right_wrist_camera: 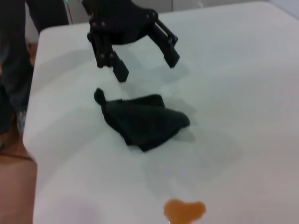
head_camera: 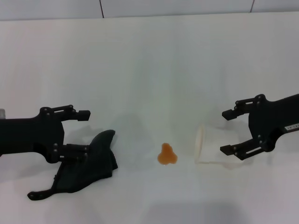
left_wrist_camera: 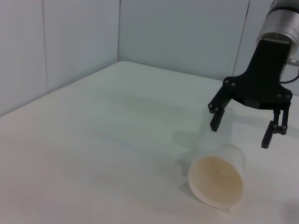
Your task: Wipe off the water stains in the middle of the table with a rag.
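Head view: left gripper, fingers spread wide and holding nothing, hangs at the frame's lower left directly over the rag, which lies crumpled on the table. Just right of the rag, at lower centre, sits the water stain. Right gripper is also open, above a tipped cup.

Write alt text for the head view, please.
An orange water stain sits mid-table, unwiped, between a dark rag on the left under the open left gripper and a tipped plastic cup by the open right gripper.
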`<state>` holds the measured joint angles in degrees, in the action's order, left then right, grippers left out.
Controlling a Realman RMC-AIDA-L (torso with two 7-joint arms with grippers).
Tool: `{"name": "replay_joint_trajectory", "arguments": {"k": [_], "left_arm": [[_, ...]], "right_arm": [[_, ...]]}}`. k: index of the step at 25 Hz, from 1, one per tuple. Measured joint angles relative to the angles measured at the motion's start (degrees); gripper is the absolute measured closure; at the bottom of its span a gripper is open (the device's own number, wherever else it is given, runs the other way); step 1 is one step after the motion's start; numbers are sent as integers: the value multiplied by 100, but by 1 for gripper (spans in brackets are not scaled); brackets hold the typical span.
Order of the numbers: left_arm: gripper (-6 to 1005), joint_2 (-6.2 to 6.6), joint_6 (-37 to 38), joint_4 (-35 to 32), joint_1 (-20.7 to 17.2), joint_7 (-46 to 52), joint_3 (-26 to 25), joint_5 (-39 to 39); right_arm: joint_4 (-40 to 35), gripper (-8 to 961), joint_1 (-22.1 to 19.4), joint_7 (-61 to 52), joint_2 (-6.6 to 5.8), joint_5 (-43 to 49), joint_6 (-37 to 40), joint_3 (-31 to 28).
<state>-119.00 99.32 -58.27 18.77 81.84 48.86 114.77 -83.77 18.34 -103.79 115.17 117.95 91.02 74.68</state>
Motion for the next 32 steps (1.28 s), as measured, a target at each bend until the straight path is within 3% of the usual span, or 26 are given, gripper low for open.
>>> {"name": "replay_joint_trajectory", "arguments": {"k": [14,32], "left_arm": [[111,2,13,0,12,-33,-5,10],[112,9,-17,0,16,-24,-4,10]], "right_arm": [[-460,136,653,-1124,5,1212,150,650],[-436,141,999,-1848,22,2052,133,1399]]}}
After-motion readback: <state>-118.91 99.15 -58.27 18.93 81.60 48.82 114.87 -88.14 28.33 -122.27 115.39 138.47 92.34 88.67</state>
